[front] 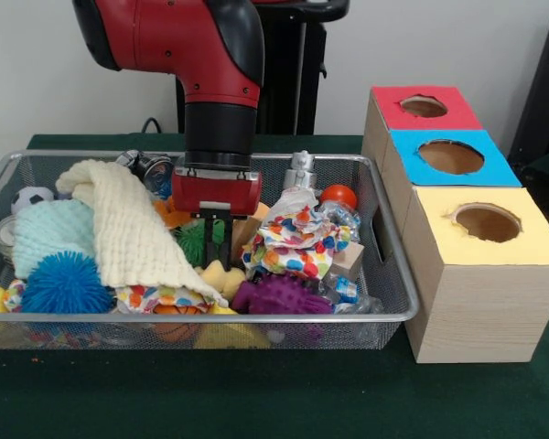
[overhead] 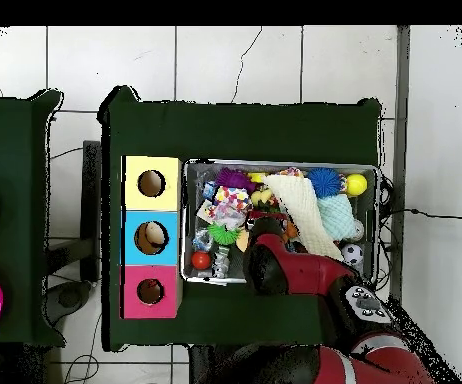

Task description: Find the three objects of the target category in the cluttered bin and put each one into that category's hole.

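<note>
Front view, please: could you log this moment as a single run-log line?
arm: over wire basket | pincer: lowered among clutter, in front of green spiky ball | red-topped box hole: no toy visible

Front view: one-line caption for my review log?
Gripper lowered among toys in the wire-mesh bin, beside three boxes.

The arm (front: 178, 41) is glossy red with rounded black joint covers. A black cylindrical wrist (front: 220, 135) leads into a boxy red block. Below it, the gripper (front: 217, 240) has thin black fingers (front: 208, 240) beneath a small grey plate.
</note>
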You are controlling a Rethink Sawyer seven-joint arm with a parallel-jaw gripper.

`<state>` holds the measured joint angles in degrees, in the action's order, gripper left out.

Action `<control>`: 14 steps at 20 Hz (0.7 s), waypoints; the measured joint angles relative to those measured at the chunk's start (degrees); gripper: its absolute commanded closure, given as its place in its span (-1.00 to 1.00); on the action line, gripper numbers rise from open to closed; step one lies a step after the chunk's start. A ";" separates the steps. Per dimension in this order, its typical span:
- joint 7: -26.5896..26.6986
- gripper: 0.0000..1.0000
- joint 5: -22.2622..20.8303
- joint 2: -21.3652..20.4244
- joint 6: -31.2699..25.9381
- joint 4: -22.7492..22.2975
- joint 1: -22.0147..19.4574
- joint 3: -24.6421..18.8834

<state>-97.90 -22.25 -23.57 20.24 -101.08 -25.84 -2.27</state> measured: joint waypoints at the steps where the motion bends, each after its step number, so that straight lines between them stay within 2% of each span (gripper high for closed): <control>1: 0.00 1.00 -0.13 0.01 0.00 0.00 0.00 0.00; 14: 0.00 1.00 -0.40 -1.50 -0.31 -0.15 -0.02 -0.01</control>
<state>-97.90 -22.65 -25.08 19.93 -101.23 -25.86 -2.28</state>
